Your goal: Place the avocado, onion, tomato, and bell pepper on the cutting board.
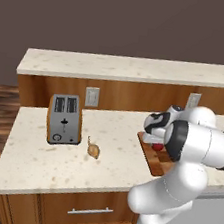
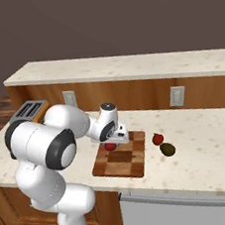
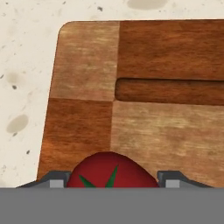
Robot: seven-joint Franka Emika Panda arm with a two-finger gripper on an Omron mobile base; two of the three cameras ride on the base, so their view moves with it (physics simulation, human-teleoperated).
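Your gripper (image 2: 111, 143) is low over the board (image 2: 124, 162), at its far left corner, and its two fingers stand on either side of a red fruit with a green star of leaves, most likely the tomato (image 3: 111, 171). Whether they clamp it or have just let go, you cannot tell from these views, nor whether it rests on the wood or hangs just above it. If you open while it is off the surface, it may drop and roll, and this corner leaves little wood on the far and left sides before the counter (image 1: 51, 166) begins. If you lift away with the fingers barely apart, you could drag it off the board. The second red fruit (image 2: 157, 139) and the avocado (image 2: 167, 149) sit side by side on the counter just right of the board; a wide swing toward them could knock one into the other. The onion (image 1: 93, 150) lies well to the left near the toaster (image 1: 64, 119), and its pointed stalk could make it twist in a pinch.
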